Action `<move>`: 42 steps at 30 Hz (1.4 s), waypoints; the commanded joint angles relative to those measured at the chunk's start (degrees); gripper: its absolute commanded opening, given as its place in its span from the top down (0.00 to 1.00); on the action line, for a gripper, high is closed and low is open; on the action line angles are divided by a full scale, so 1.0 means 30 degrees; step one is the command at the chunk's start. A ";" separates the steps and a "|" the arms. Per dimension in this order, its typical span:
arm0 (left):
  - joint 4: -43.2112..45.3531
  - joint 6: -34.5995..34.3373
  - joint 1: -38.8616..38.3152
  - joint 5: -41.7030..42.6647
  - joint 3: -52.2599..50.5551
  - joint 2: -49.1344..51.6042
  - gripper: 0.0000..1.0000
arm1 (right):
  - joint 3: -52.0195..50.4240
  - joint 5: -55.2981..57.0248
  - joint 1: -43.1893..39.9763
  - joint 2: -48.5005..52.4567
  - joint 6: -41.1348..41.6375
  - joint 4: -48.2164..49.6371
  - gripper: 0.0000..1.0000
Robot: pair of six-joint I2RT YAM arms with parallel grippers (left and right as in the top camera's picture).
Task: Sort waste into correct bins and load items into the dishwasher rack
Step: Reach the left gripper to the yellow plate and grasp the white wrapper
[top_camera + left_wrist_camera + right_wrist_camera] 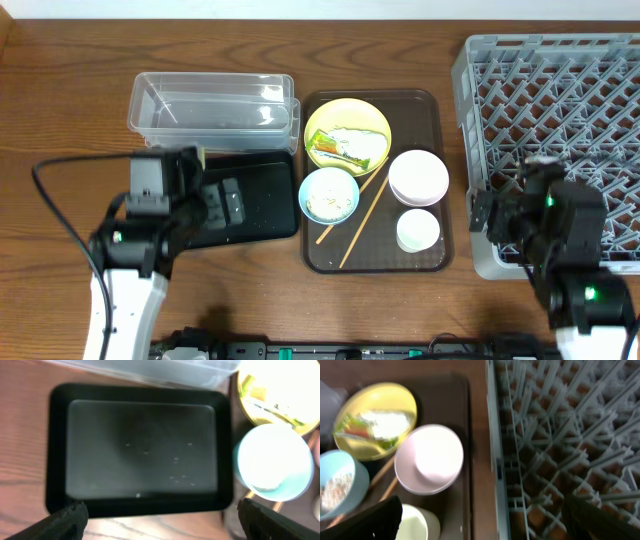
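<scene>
The yellow plate (347, 128) holds the green-and-white wrapper (338, 150) on the brown serving tray (432, 105). The light-blue bowl (328, 194) holds white rice-like scraps. The pinkish-white bowl (418, 176), white cup (417, 230) and chopsticks (356, 214) lie beside it. My left gripper (226, 200) is open and empty over the black tray (262, 203), which fills the left wrist view (140, 445). My right gripper (497, 216) is open and empty over the left side of the grey rack (560, 95). The right wrist view shows the pinkish bowl (429, 459), the cup (420, 525) and the rack (560, 435).
The clear tub (210, 103) stands behind the black tray, touching the serving tray's left edge. A black cable (50, 200) on my left arm loops in the air at far left. The rack reaches the table's right edge.
</scene>
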 commanded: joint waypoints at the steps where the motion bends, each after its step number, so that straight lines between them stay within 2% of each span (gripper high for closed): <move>1: -0.0226 -0.0029 0.0095 0.2382 0.1100 0.0736 0.02 | 0.1668 -0.0525 0.0321 0.1501 -0.0299 -0.0503 0.01; 6: 0.1574 -0.0321 0.0051 0.3541 0.1100 0.0845 0.03 | 0.1953 -0.0648 0.0321 0.2062 -0.0299 -0.0488 0.01; 10: 0.3089 -0.0160 -0.0474 0.3286 0.1676 0.1537 0.03 | 0.1953 -0.0641 0.0321 0.2062 -0.0299 -0.0350 0.01; 13: 0.3927 0.1056 -0.1311 0.2616 0.2951 0.2987 0.03 | 0.1953 -0.0641 0.0321 0.2062 -0.0299 -0.0357 0.01; 18: 0.5712 0.5056 -0.3541 0.1319 0.5180 0.6156 0.03 | 0.1953 -0.0648 0.0321 0.2062 -0.0291 -0.0452 0.01; 24: 1.0688 0.7825 -0.6215 0.0947 0.5741 0.9799 0.03 | 0.1953 -0.0648 0.0321 0.2062 -0.0291 -0.0452 0.01; 28: 1.3435 0.7934 -0.6972 0.0954 0.5741 1.1781 0.02 | 0.1953 -0.0641 0.0321 0.2062 -0.0299 -0.0452 0.01; 34: 1.5278 0.6914 -0.7293 0.3519 0.5741 1.3799 0.02 | 0.1945 -0.0641 0.0321 0.2069 -0.0299 -0.0510 0.01; 38: 1.6393 0.6943 -0.7621 0.3679 0.5741 1.5132 0.03 | 0.1945 -0.0641 0.0321 0.2062 -0.0299 -0.0663 0.01; 42: 1.6932 0.8699 -0.7970 0.3519 0.5741 1.6203 0.05 | 0.1945 -0.0641 0.0321 0.2062 -0.0299 -0.0831 0.01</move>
